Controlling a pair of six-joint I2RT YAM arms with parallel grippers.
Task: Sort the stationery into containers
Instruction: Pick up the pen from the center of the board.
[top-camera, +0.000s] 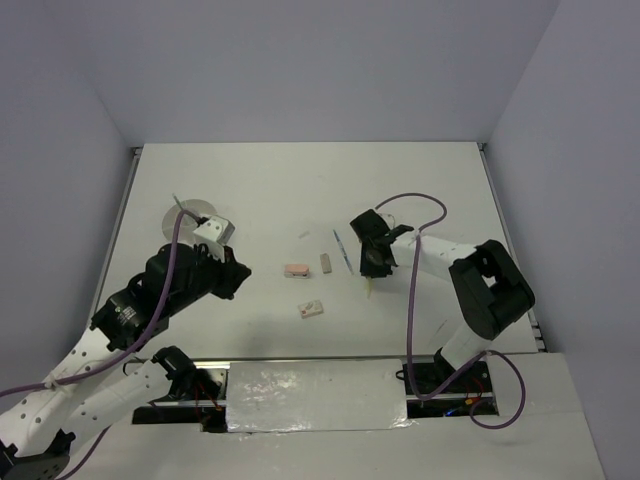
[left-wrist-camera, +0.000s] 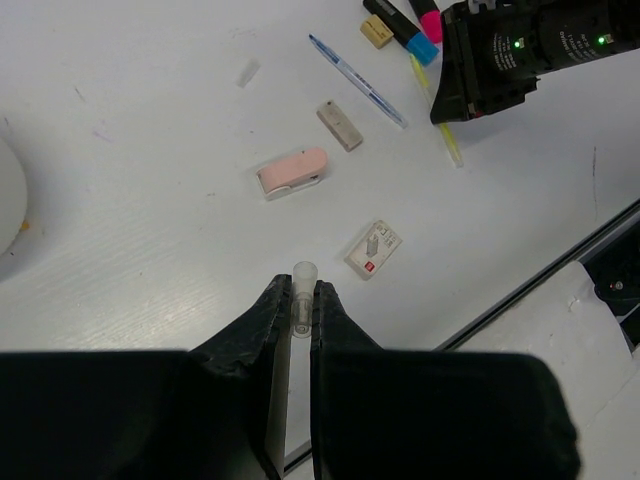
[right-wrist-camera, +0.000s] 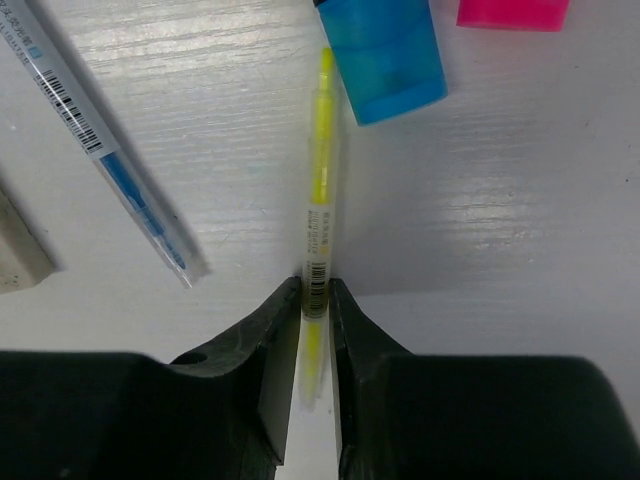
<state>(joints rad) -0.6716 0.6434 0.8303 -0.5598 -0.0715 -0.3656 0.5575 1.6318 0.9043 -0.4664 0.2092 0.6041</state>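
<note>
Where the two arms reach out from the near edge, the left fingers (left-wrist-camera: 301, 296) are clamped on a thin pale pen (left-wrist-camera: 304, 272), with only its clear end showing past their tips. Just beyond them on the white surface (left-wrist-camera: 150, 250) lies a small white packet with a red mark (left-wrist-camera: 374, 248), then a pink stapler (left-wrist-camera: 292, 172) and a tan eraser (left-wrist-camera: 340, 125), each apart from the others. To the right, the right fingers (right-wrist-camera: 316, 292) pinch a yellow-green pen (right-wrist-camera: 320, 190) from both sides as it lies flat. A clear pen with blue ink (left-wrist-camera: 357, 68) lies to its left, and a blue highlighter (right-wrist-camera: 385, 50) and a pink highlighter (right-wrist-camera: 512, 10) sit by its far end. Farther off on the left stands the white tub (top-camera: 200, 209), a thin dark pen (top-camera: 178, 203) slanting across it
</note>
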